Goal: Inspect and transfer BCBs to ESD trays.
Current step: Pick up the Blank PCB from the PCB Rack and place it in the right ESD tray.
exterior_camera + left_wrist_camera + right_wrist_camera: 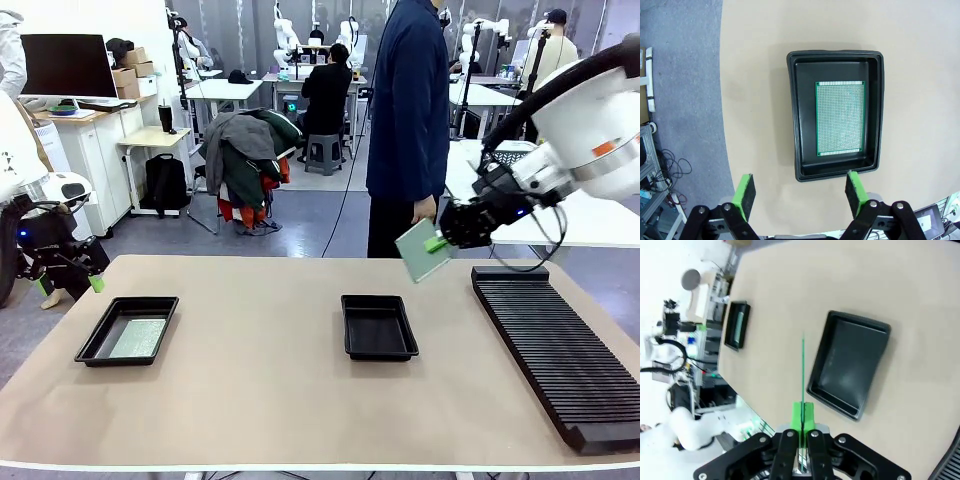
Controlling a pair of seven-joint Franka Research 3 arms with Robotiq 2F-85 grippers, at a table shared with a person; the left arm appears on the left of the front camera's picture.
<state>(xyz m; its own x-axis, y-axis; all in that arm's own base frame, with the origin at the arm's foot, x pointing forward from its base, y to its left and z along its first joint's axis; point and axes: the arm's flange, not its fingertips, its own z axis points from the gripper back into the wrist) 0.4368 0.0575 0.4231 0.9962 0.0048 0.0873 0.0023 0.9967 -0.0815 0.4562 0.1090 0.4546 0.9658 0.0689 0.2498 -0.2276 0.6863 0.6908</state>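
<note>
While the right gripper (437, 243) hung over the far right part of the table (260, 400), its jaws were closed on a circuit board (420, 252), pinched at one edge between the green pads. The circuit board was in the air, tilted and clear of the table top, just left of the far end of the long black rack (550, 350).

Right wrist view: right gripper (802, 415) fingers together; circuit board (803, 370) seen edge-on as a thin green line rising from them. Beside that line lay the middle tray (816, 371), its floor bare; the left tray (733, 327) lay well beyond it.

Front view: middle tray (349, 328) near the table centre, left tray (93, 345) well apart toward the left edge. A second board (140, 338) lay flat inside the left tray.

Left gripper (70, 285) hung off the table's left edge, jaws wide, gripping nothing. Left wrist view: left gripper (800, 192) looked straight down on the left tray (792, 115); second board (840, 119) lay flat, nearer one long wall.

A person (408, 120) stood at the far side, behind the held board.
</note>
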